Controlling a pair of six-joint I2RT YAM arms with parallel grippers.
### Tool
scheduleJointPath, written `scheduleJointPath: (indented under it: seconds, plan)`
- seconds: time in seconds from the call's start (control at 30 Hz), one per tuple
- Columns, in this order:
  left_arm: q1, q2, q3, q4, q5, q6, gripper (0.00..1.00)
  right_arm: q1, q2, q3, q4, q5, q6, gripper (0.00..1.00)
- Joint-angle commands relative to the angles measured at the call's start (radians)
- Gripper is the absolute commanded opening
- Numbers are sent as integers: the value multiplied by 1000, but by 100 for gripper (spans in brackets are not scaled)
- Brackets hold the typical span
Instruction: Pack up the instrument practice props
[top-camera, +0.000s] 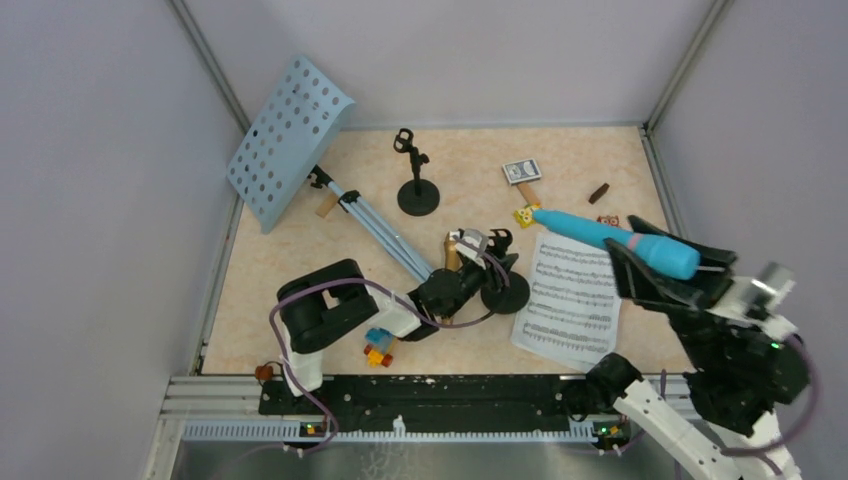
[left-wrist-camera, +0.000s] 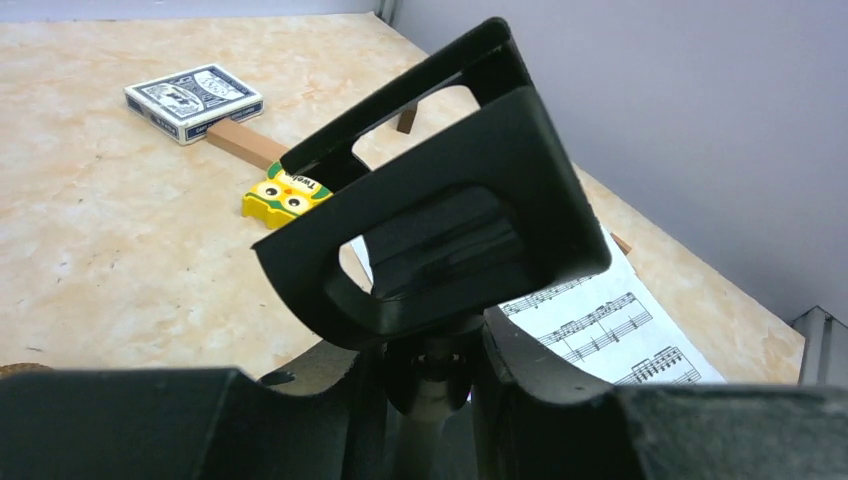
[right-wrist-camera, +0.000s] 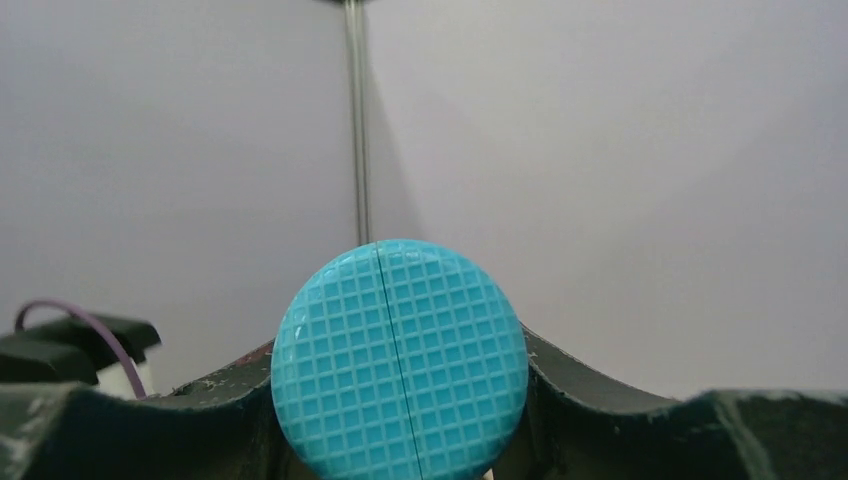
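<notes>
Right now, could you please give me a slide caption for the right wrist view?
Blue microphone, its gridded head toward the camera, clamped between the right arm's fingers against grey walls.

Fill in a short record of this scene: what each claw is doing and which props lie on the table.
Right claw: shut on the blue microphone, held above the table
Left claw: around the stem of a mic holder, grip unclear
On the table: music rack, sheet music, second mic holder
</notes>
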Motion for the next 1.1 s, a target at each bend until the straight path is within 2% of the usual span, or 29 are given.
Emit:
scheduleJointPath:
  seconds: [0.0, 0.2, 0.33, 0.57, 0.7, 0.87, 0.93, 1.0, 1.03, 1.07]
  plan:
    - [13, 5, 0, -71, -43, 8, 0, 8, -13, 157, -54, 20, -23, 0]
    - [41, -2, 133, -156, -21, 105, 0, 9, -2, 262, -287, 155, -86, 0]
    - [145, 18, 239, -204, 47, 135, 0, 10, 7, 275, -371, 188, -83, 0]
    - [339, 161, 480, -238, 218, 167, 0, 9, -14, 166, -371, 216, -25, 0]
    - [395, 278, 650, -253, 246, 244, 0, 9, -15, 104, -349, 206, -1, 0]
    - [453, 417, 811, -291, 294, 238, 0, 9, -19, 27, -302, 212, 28, 0]
    - [466, 452, 837, -296, 304, 225, 6, 10, -11, 5, -290, 228, 53, 0]
    - [475, 465, 833, -296, 308, 214, 16, 9, 15, -4, -299, 245, 82, 0]
    - [474, 462, 825, -296, 307, 211, 27, 9, 46, 4, -315, 249, 92, 0]
    - [475, 459, 818, -292, 307, 203, 45, 9, 74, 14, -340, 259, 114, 0]
